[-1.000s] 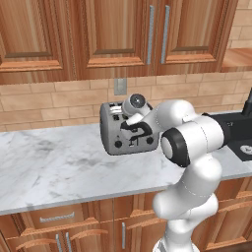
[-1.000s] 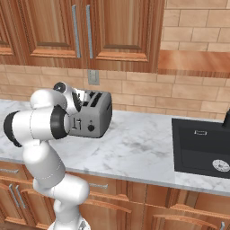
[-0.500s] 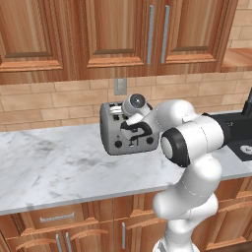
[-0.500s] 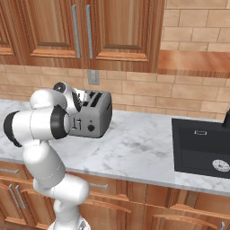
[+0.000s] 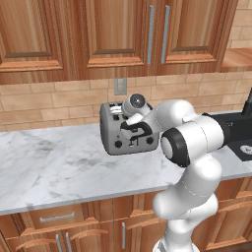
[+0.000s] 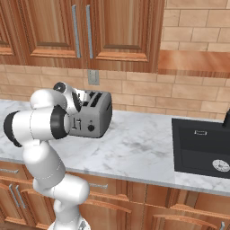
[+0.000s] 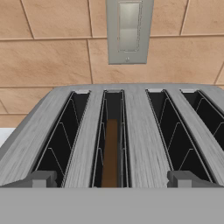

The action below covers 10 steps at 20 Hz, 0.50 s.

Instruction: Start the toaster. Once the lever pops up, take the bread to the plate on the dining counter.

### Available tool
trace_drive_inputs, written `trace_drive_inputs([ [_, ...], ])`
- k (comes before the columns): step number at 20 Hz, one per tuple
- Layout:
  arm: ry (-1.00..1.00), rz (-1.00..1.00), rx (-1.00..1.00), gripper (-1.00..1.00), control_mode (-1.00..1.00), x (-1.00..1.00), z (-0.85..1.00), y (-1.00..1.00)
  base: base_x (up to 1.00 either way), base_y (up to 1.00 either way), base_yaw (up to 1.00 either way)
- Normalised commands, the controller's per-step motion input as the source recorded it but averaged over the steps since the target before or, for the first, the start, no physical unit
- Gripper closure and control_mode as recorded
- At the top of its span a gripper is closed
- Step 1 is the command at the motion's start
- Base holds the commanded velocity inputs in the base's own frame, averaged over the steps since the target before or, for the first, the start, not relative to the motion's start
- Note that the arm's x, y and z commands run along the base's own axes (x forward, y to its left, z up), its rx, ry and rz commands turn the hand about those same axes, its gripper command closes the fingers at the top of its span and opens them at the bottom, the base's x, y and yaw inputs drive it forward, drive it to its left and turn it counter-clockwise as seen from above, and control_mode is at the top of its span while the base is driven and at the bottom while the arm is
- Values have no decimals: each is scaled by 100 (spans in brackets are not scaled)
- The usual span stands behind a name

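Nothing has shifted since a moment ago: arm, toaster and table all sit just as they did.

From the left base view, the boxy silver-grey metal toaster stands on the white-grey veined marble table, back near the tan brick wall. Its front shows black round knobs and faces out toward me. The white arm bends over from the right, and its hand hangs close above the toaster's top and front edge. Behind the toaster, a small grey wall switch sits on the brick, under the wooden cabinets. From this side I can't make out the pincer's fingers.

From the right base view, the toaster is partly covered by the arm's wrist and hand at the left. A black sink is sunk into the marble well off to the right.

From the hand view, looking down on the four black slots, the pincer stands spread wide, one grey fingertip near each lower corner of the toaster's top, holding nothing. The thin brown bread slice sits low inside the second slot from the left, upright between the wire guides. The switch shows above.
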Motion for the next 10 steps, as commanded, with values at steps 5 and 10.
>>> trace_drive_inputs([
  [5, 0, 0, 0, -100, -100, 0, 0, 0, 0, 0, 0],
  [10, 0, 0, 0, -100, -100, 0, 0, 0, 0, 0, 0],
])
